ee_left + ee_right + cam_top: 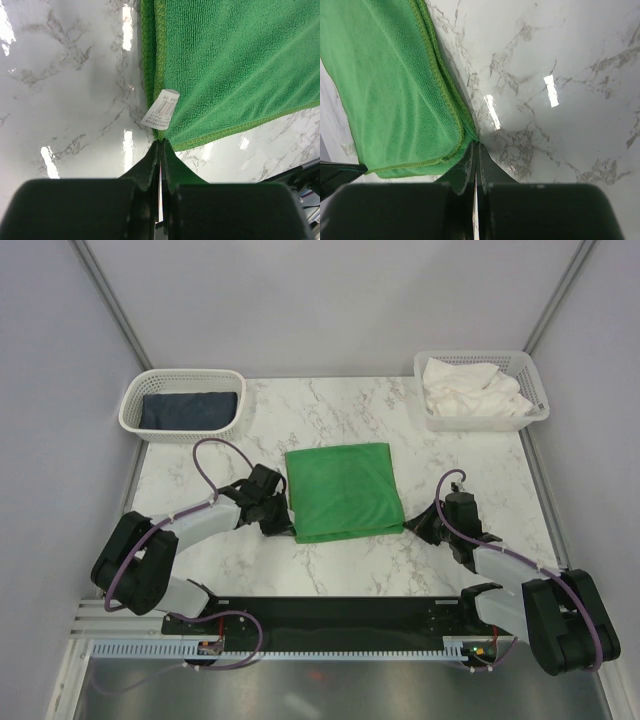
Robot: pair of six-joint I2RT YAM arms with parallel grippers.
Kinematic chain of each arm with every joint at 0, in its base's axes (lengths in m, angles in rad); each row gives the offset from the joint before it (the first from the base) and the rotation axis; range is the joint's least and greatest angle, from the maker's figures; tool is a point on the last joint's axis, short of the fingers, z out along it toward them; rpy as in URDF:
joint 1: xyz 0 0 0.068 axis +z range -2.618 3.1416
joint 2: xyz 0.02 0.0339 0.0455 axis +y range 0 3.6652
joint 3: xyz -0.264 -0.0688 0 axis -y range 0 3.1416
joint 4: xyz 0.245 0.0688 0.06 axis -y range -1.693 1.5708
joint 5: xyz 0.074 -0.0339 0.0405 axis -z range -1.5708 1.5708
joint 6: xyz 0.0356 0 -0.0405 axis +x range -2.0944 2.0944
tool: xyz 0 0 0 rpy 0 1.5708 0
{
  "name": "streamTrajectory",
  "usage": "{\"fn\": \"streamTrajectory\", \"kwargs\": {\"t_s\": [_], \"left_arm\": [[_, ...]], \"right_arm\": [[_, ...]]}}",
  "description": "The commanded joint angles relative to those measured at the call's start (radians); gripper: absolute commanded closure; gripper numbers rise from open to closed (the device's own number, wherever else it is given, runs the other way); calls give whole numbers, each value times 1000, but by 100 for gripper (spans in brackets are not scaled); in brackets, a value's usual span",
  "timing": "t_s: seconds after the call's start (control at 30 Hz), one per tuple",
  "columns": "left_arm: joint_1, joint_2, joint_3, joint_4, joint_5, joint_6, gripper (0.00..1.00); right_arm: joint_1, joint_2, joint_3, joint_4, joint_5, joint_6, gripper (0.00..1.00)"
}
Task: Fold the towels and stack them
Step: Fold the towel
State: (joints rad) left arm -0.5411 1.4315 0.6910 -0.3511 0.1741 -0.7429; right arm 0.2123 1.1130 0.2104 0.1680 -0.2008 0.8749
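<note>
A bright green towel [343, 490] lies folded into a rectangle in the middle of the marble table. My left gripper [292, 528] is shut, its tips pinching the towel's near left corner [172, 135], just below a small white label [161, 108]. My right gripper [410, 527] is shut too, its tips closed on the near right corner [465, 135]. The green towel [395, 90] lies flat on the table in both wrist views. A dark navy towel [188, 408] rests folded in the far left basket. A white towel [470, 390] sits crumpled in the far right basket.
Two white mesh baskets stand at the back corners, one on the left [130, 418] and one on the right [540, 408]. Grey walls close in the table on three sides. The black base rail [340, 615] runs along the near edge.
</note>
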Motion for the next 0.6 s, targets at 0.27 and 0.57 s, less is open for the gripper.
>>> {"fn": "streamTrajectory", "kwargs": {"t_s": [0.27,0.57], "left_arm": [[-5,-45,63,-11,79,43,57],[141,-31,335,-127,-2,178,53]], "right_arm": [[2,-120,150,-288,116,-109,67],[-1,36,496,-325,107,-296,57]]}}
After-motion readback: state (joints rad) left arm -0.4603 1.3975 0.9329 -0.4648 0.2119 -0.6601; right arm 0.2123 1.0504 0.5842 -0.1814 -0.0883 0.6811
